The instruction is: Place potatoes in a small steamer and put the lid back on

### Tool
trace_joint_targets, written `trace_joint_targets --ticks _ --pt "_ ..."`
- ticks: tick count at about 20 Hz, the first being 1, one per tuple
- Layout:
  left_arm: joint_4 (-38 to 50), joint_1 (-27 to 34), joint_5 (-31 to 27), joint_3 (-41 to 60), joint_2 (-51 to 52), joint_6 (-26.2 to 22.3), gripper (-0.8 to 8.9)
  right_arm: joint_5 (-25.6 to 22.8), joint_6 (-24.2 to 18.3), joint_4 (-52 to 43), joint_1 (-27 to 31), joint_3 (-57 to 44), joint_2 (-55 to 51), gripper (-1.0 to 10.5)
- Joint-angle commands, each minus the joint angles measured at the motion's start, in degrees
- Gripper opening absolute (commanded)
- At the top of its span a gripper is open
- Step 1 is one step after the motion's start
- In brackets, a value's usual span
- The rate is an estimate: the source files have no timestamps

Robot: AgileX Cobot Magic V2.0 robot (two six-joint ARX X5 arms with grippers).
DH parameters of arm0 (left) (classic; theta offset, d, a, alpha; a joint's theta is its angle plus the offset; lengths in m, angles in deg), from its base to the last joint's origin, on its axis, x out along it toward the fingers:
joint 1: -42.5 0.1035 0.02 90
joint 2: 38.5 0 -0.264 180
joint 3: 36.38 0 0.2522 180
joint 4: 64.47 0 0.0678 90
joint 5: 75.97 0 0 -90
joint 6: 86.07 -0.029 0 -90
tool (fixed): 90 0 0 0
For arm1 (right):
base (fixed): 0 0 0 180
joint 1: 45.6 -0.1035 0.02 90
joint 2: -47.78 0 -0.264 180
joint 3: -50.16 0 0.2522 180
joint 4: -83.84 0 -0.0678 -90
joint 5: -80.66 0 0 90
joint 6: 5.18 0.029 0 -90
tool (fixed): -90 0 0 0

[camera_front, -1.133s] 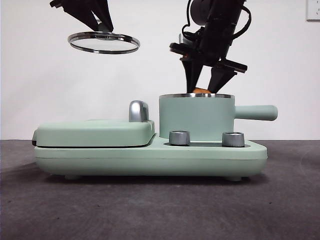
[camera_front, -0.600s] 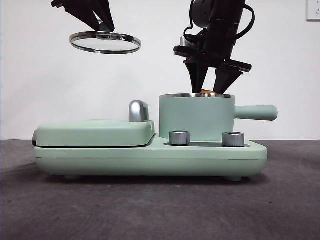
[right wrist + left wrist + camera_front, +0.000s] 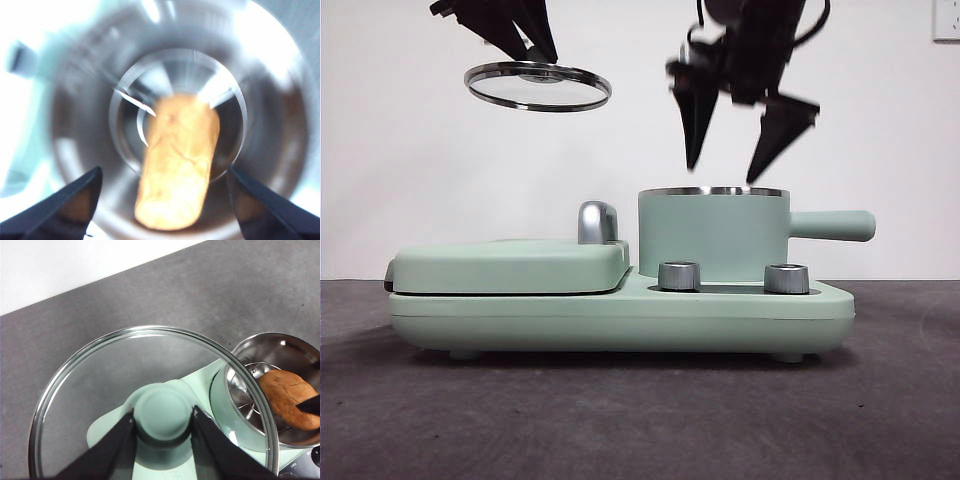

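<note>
The small steamer (image 3: 712, 235) is a mint-green pot with a steel rim and a side handle, standing on the right of the appliance base. An orange-brown potato (image 3: 177, 165) lies inside it on the steel insert, also seen as the potato (image 3: 289, 397) in the left wrist view. My right gripper (image 3: 725, 170) hangs open just above the pot rim, holding nothing. High on the left, my left gripper (image 3: 162, 420) is shut on the mint-green knob of the glass lid (image 3: 537, 85), which hangs tilted above the griddle.
A flat mint-green griddle cover (image 3: 510, 265) with a chrome latch (image 3: 597, 221) takes up the left of the base (image 3: 620, 320). Two steel dials (image 3: 680, 275) sit in front of the pot. The pot handle (image 3: 832, 225) sticks out to the right.
My right gripper has let go of the potato, opened wide and risen clear of the pot rim. The lid in my left gripper has drifted slightly right.
</note>
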Motion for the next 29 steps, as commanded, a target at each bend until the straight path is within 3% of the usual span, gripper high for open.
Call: trace_joint_targets --ticks 1,6,13,17,22,29 --pt "0.9 -0.7 0.2 -2.3 0.2 -0.3 0.18 1.2 -0.7 3.3 -0.3 5.4 0.0 4.0" --pt "-0.4 -3.0 0.2 -2.3 0.2 -0.4 0.18 1.6 -0.9 6.4 -0.3 6.1 -8.5 4.0" --pt "0.5 -7.9 0.2 -2.3 0.1 -0.7 0.18 1.0 -0.6 6.5 -1.7 5.2 -29.0 4.0" --pt "2.3 -11.0 0.2 -2.3 -1.0 -0.7 0.18 1.0 1.6 6.5 -3.1 3.4 -39.1 4.0" --pt "4.2 -15.0 0.2 -2.3 -2.9 -2.4 0.18 -1.7 1.6 6.5 -4.5 -11.8 -53.6 4.0" --pt "6.8 -18.9 0.2 -2.3 -6.6 -3.2 0.18 -1.9 2.1 3.7 -4.5 -35.3 -72.1 4.0"
